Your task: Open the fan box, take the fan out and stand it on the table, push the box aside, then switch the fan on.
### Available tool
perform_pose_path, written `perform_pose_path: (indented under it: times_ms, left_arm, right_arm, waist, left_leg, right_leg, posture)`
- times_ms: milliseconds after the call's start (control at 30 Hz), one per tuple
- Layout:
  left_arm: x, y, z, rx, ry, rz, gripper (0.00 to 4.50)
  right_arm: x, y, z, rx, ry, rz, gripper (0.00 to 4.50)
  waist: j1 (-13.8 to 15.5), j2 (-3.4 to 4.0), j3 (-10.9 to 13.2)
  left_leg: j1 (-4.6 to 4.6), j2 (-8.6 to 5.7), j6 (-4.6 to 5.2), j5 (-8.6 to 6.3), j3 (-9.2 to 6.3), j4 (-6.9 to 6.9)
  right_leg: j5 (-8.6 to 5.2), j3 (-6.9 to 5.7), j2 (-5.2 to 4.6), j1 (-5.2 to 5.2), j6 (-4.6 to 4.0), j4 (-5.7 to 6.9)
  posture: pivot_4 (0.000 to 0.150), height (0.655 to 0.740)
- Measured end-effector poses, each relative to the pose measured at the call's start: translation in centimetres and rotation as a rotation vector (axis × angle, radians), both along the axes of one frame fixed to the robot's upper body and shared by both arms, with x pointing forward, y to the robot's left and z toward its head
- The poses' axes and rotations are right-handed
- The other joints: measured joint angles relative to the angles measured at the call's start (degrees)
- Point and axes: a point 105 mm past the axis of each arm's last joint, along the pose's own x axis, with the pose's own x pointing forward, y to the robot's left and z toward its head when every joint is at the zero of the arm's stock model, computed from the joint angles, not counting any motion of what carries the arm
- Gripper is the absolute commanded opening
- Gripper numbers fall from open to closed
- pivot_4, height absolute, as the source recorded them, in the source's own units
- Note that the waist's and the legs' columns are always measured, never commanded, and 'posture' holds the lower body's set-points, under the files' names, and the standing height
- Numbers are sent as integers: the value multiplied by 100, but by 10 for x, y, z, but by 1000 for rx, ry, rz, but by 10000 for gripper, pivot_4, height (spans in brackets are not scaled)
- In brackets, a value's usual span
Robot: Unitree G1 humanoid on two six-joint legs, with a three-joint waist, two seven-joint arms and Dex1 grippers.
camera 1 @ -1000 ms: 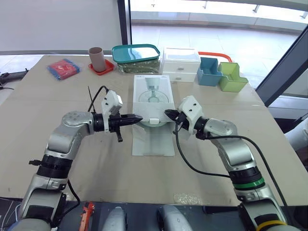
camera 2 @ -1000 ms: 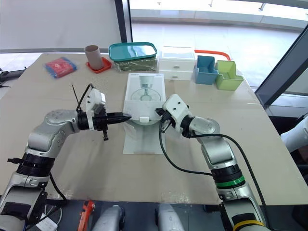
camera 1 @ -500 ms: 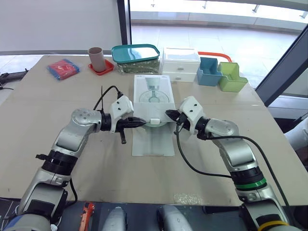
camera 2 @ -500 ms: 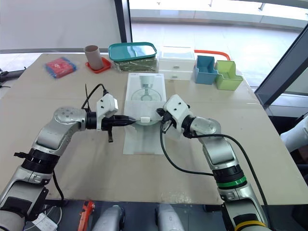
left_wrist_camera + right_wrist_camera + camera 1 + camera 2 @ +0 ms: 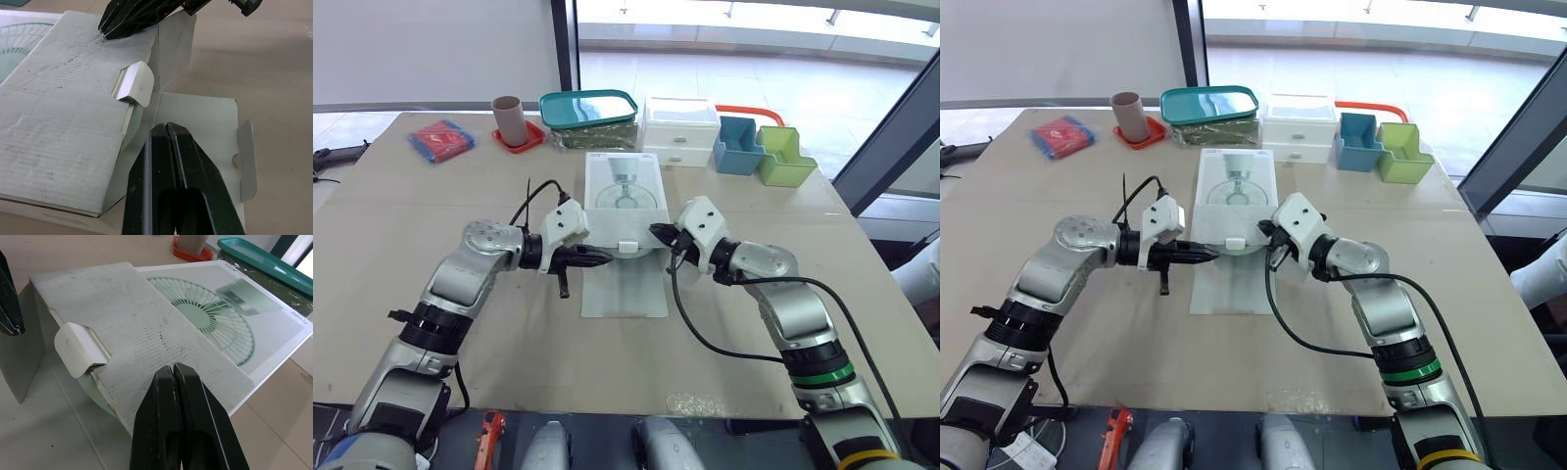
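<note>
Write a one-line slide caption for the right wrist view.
Right gripper, shut, over the fan box near its curled tab; left gripper at the opened end.

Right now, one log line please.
box: flap open, flat on table | fan: in box | left hand: shut, over flap at opening | right hand: shut, tip on box top
</note>
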Motion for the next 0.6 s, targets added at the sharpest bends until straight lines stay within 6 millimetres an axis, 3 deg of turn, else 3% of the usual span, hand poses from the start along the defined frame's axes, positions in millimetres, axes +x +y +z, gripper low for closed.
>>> perform_pose_path:
  times_ms: [233,600]
  left_arm:
    - [-1,-11,14,-46,-25,-17,0]
    - [4,-12,1,57,-92,3,0]
  right_arm:
    - [0,0,0,-1,-2,1,345]
    - [0,0,0,-1,-2,1,345]
  waist:
    - [0,0,0]
    - [1,0,0]
  left_leg:
    - [0,-1,0,0,0,0]
    - [0,-1,0,0,0,0]
  right_leg:
    - [0,0,0,0,0,0]
    - [0,0,0,0,0,0]
  posture:
    - [1500,7400]
    - [1500,7400]
